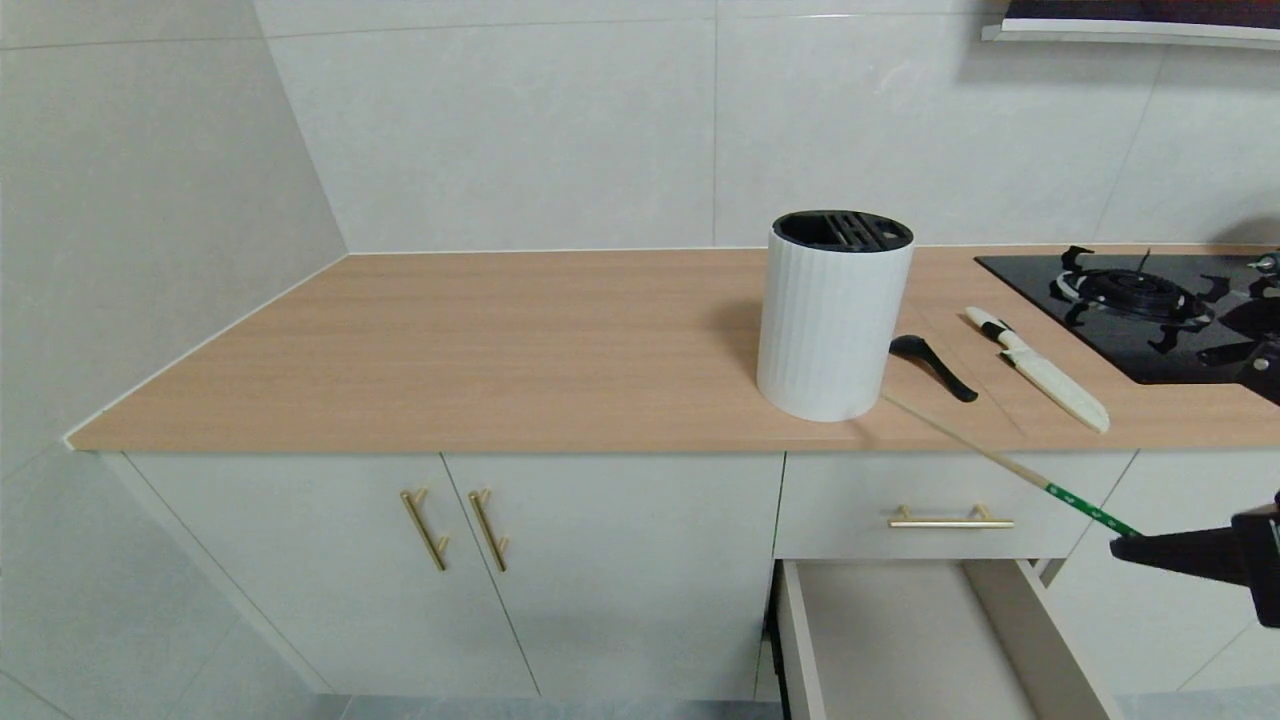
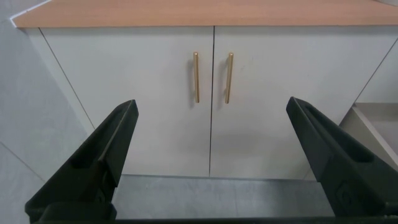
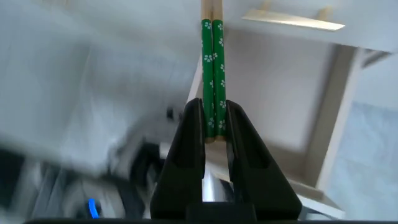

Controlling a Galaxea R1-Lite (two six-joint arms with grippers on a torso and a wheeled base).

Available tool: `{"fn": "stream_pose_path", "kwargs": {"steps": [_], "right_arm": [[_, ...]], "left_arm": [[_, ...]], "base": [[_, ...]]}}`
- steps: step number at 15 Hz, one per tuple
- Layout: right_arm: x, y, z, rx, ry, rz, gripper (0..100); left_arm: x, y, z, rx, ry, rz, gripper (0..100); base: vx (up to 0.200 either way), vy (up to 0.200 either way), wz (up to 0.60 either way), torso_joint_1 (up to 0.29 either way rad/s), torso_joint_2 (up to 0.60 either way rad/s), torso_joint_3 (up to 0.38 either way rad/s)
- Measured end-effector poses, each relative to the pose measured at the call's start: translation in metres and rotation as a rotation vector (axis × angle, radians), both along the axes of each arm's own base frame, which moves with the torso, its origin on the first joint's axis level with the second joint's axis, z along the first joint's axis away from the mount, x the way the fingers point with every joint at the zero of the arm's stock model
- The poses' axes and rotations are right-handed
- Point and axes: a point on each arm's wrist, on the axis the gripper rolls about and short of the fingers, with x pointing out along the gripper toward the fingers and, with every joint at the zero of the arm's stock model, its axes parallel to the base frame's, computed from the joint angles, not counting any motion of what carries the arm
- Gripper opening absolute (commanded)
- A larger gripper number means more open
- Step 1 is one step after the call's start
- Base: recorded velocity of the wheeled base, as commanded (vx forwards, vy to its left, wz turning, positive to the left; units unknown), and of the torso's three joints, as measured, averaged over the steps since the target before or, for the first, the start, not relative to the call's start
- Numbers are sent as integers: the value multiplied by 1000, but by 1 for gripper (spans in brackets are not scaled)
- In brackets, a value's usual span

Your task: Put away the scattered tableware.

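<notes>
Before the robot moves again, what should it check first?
1. Grip on the chopsticks: ok, the right gripper is shut on their green ends.
2. Both sticks side by side: ok.
3. The holder upright, nothing in its top slots: ok.
4. Chopstick tips clear of the holder: cannot tell, they end right by its base.
5. The left gripper out of the way: ok, open, facing the cabinet doors.
6. The spoon and knife put away: not ok, both lie on the counter.
</notes>
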Motion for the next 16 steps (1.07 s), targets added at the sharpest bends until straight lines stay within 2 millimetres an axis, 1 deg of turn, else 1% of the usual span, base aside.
{"fn": "stream_pose_path", "kwargs": {"steps": [2, 3, 4, 6, 8, 11, 13, 14, 16], "right_arm": [[-10, -1, -5, -27, 13, 52, 0], [-13, 0, -11, -42, 55, 75, 0], [-15, 2, -16, -54, 98, 93, 0], [-12, 8, -26, -88, 191, 133, 0], [0, 16, -42, -167, 292, 135, 0], [24, 27, -71, -280, 443, 97, 0], [42, 34, -90, -291, 523, 41, 0], [55, 38, -99, -267, 528, -14, 0], [73, 45, -115, -239, 536, -74, 0]], "left_arm": [[0, 0, 0, 0, 0, 0, 100], [0, 0, 0, 0, 0, 0, 100], [0, 0, 0, 0, 0, 0, 100], [0, 0, 0, 0, 0, 0, 100], [0, 0, 0, 0, 0, 0, 100], [0, 0, 0, 0, 0, 0, 100], [0, 0, 0, 0, 0, 0, 100], [0, 0, 0, 0, 1, 0, 100], [0, 0, 0, 0, 0, 0, 100]], "base": [[0, 0, 0, 0, 0, 0], [0, 0, 0, 0, 0, 0], [0, 0, 0, 0, 0, 0], [0, 0, 0, 0, 0, 0], [0, 0, 0, 0, 0, 0], [0, 0, 0, 0, 0, 0], [0, 0, 0, 0, 0, 0], [0, 0, 0, 0, 0, 0], [0, 0, 0, 0, 0, 0]]}}
